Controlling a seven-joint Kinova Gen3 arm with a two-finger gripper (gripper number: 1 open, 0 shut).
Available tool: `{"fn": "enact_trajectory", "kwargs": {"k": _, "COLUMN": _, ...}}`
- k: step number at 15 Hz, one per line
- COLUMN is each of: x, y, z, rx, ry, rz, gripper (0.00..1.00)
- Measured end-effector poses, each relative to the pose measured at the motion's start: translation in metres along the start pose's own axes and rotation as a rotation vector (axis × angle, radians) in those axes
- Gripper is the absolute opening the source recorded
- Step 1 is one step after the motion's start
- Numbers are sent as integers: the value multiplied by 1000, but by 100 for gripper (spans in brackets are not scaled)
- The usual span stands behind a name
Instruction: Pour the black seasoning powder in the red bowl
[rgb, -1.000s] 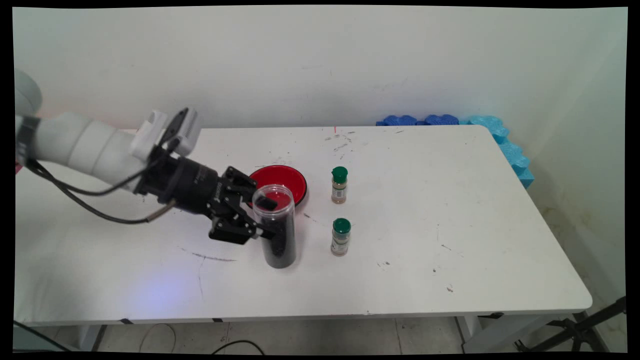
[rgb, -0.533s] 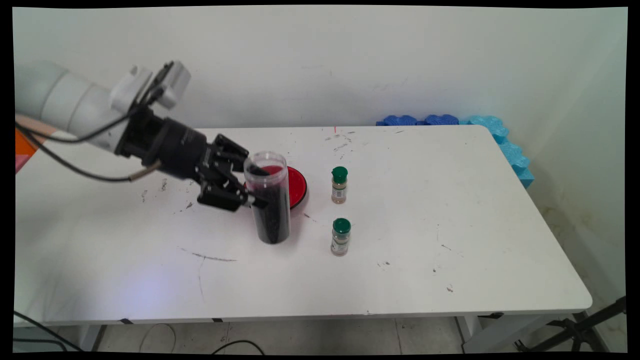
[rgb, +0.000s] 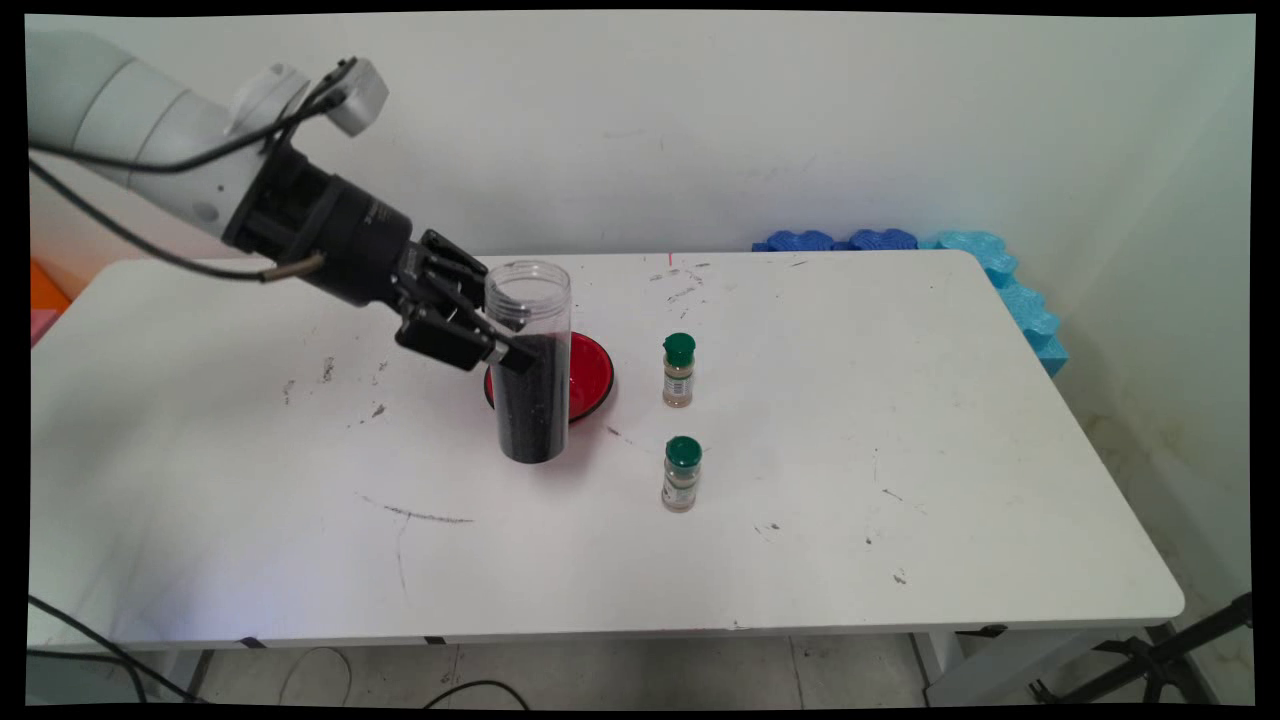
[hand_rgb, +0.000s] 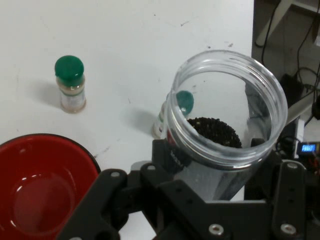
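My gripper (rgb: 512, 348) is shut on a tall clear jar (rgb: 529, 365) partly filled with dark grains, held upright in the air over the near left edge of a red bowl (rgb: 590, 372). In the hand view the jar's open mouth (hand_rgb: 227, 107) fills the right side, with the dark grains (hand_rgb: 215, 131) visible inside, and the empty red bowl (hand_rgb: 42, 185) lies at the lower left. Two small spice bottles with green caps stand to the right of the bowl: one farther back (rgb: 679, 370), one nearer (rgb: 682, 474).
Blue foam pieces (rgb: 880, 241) line the table's far right corner and right edge (rgb: 1030, 310). The white table (rgb: 900, 420) carries dark scuff marks. In the hand view one spice bottle (hand_rgb: 69, 84) stands alone and the other (hand_rgb: 182, 102) shows through the jar.
The gripper has lifted the jar off the table and carried it up and back, from in front of the bowl to above the bowl's near left edge.
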Motion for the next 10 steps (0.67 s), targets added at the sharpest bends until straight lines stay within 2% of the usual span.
{"fn": "enact_trajectory", "kwargs": {"k": 5, "x": 14, "y": -7, "z": 4, "rx": 2, "ry": -36, "rz": -185, "gripper": 0}}
{"fn": "enact_trajectory", "kwargs": {"k": 10, "x": 17, "y": -21, "z": 12, "rx": 48, "ry": -77, "rz": -419, "gripper": 0}}
